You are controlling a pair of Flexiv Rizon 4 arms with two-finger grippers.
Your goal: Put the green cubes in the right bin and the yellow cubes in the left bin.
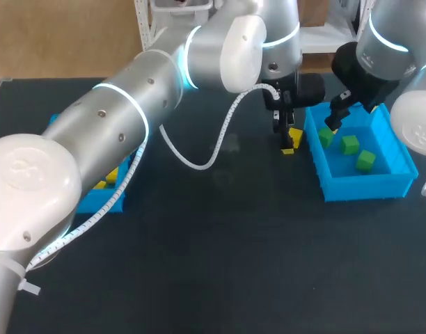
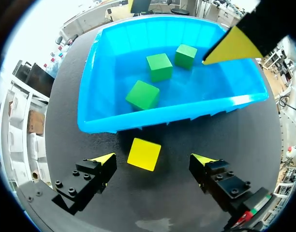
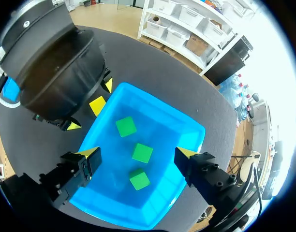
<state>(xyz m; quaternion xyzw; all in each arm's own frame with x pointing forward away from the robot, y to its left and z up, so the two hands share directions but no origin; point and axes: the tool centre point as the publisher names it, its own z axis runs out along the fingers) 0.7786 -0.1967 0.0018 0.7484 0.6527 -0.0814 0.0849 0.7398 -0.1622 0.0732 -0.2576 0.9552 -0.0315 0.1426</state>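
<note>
Nearest in the head view, the bulky left arm (image 1: 129, 111) stretches across the dark worktop (image 1: 220, 250), with the left fingers (image 1: 284, 129) down at a yellow cube (image 1: 295, 134) just beside the right bin (image 1: 359, 182). The left bin (image 1: 95, 202), partly hidden under that arm, holds yellow cubes (image 1: 110, 177). The right fingers (image 1: 336, 117) hang over the right bin's far corner, and three green cubes (image 1: 349, 145) lie inside it. From the left wrist, the left fingers stand open with the yellow cube on the worktop between them, touching neither, and the bin wall is just ahead. From the right wrist, the right fingers are spread open and hold nothing, above the bin with the green cubes under them; the yellow cube sits outside the wall beneath the left fingers
</note>
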